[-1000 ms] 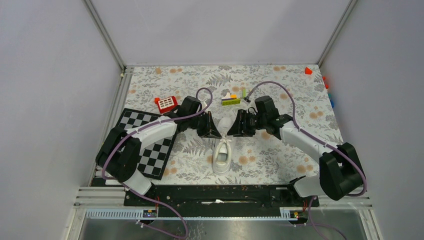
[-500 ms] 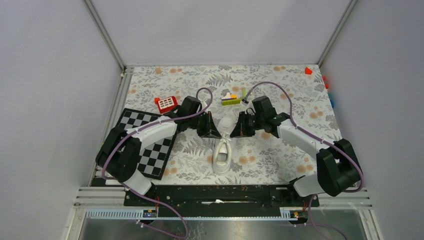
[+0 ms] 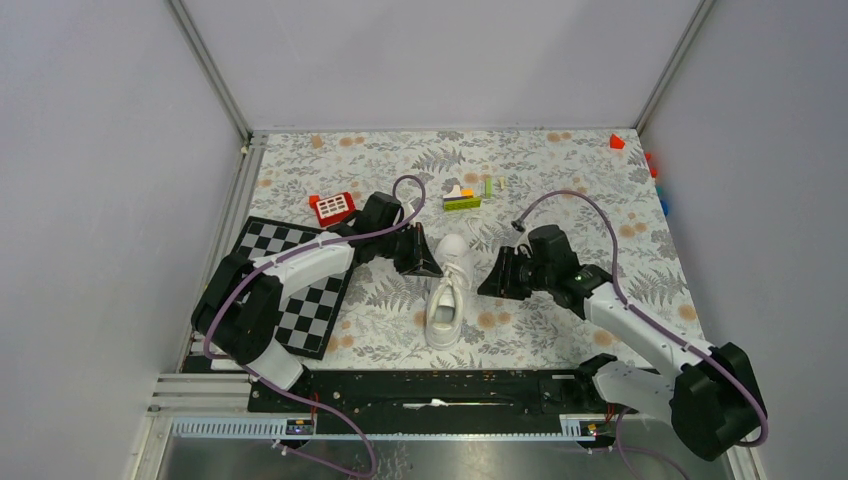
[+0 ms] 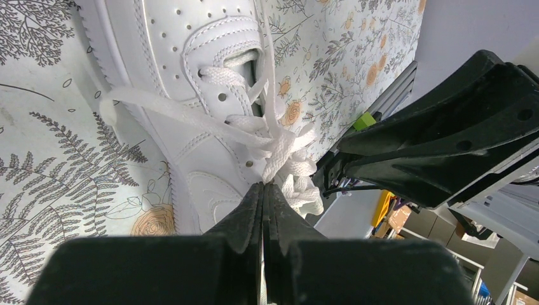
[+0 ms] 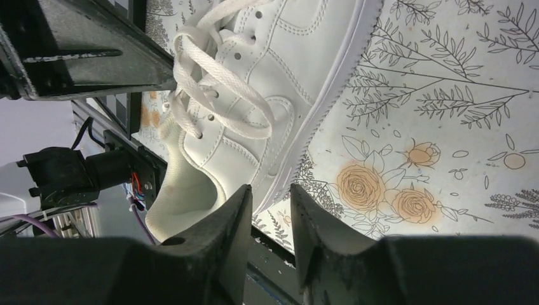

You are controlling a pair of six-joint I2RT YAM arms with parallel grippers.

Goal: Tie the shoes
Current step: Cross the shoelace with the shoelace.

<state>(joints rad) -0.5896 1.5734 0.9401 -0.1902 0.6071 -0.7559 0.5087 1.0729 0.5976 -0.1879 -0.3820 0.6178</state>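
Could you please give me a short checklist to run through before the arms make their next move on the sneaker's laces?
1. Grip: left pincer shut on a lace: ok.
2. Free hand: right pincer open, nothing between its fingers: ok.
3. Clearance: right pincer apart from the sneaker in the top view: ok.
4. Pose: sneaker upright on its sole: ok.
5. Free lace end singled out for the right pincer: cannot tell, the strands bunch together.
6. Laces pulled snug: not ok, a loop lies slack over the upper.
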